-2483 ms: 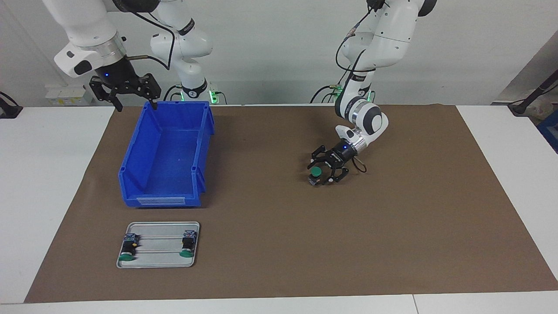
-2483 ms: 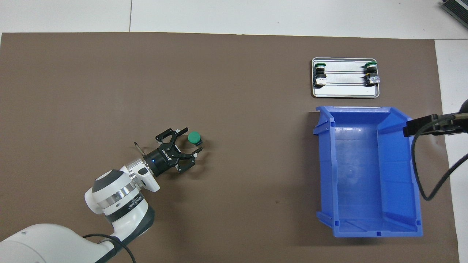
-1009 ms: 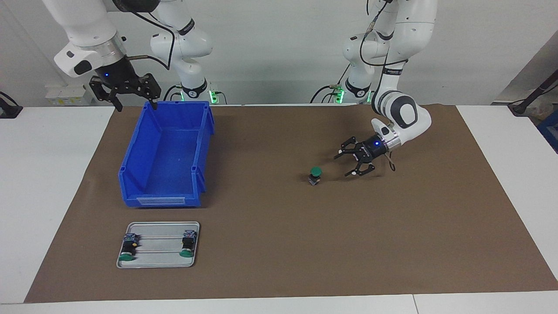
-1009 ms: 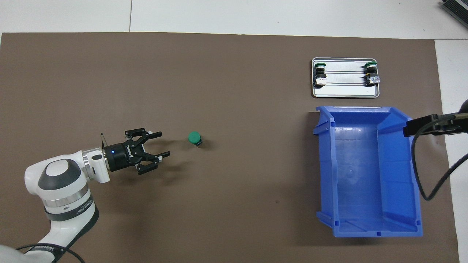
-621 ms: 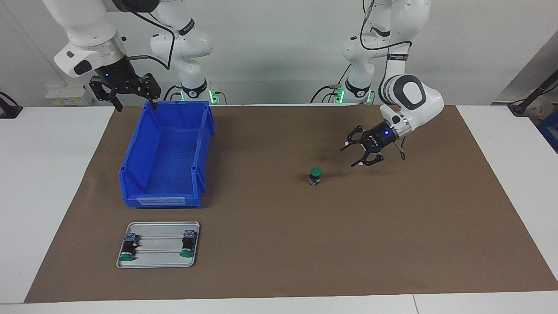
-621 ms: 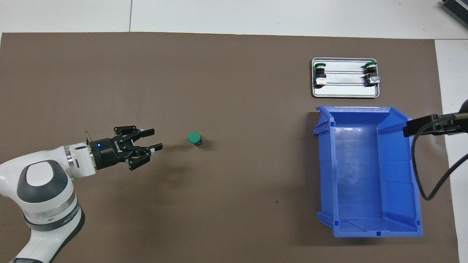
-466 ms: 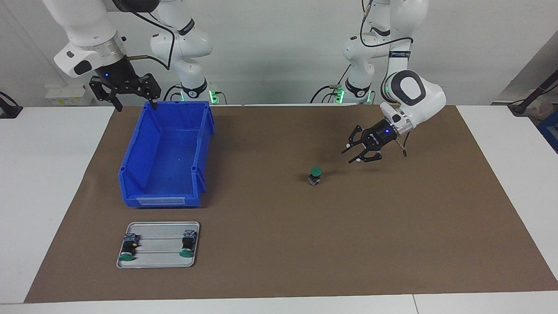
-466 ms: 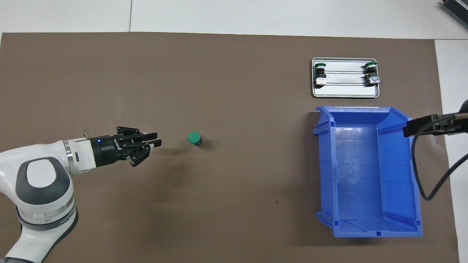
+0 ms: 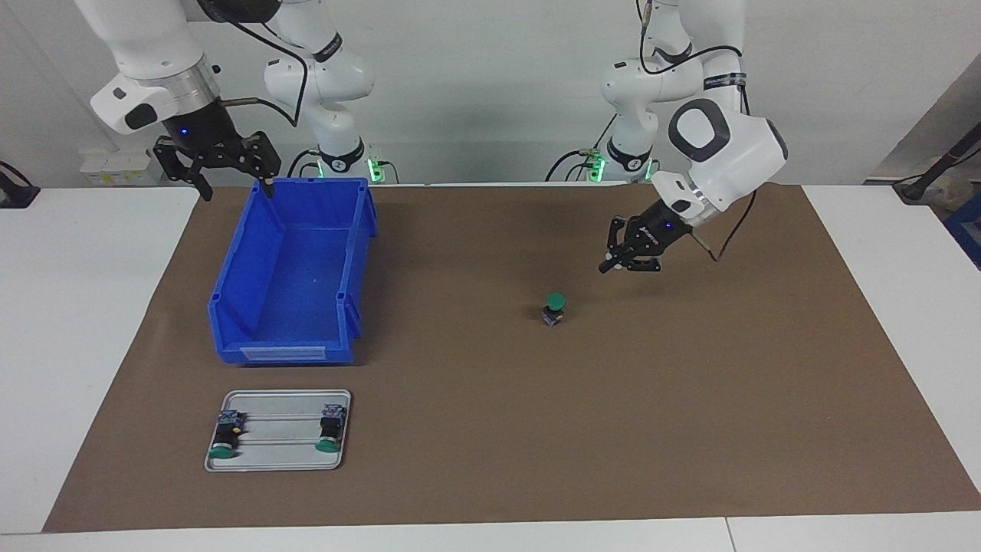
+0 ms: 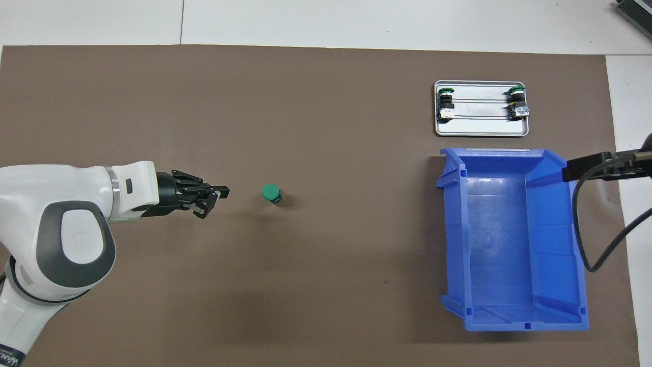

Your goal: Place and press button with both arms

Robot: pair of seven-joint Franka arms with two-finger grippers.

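Observation:
The button (image 9: 553, 307) (image 10: 271, 192), with a green cap on a black body, stands upright and alone on the brown mat near the table's middle. My left gripper (image 9: 605, 266) (image 10: 222, 192) hangs above the mat beside the button, toward the left arm's end of the table. It is shut and holds nothing, and its tips point at the button across a clear gap. My right gripper (image 9: 233, 186) is raised and open over the corner of the blue bin (image 9: 295, 268) that lies farthest from the robots, and that arm waits.
The blue bin (image 10: 512, 244) lies toward the right arm's end of the table. A small metal tray (image 9: 280, 458) (image 10: 481, 131) lies farther from the robots than the bin, with two more green-capped buttons lying on their sides in it. A brown mat covers the table's middle.
The left gripper drew back from the button toward the left arm's end, rose and shut. The button stayed put. The right gripper barely shifted.

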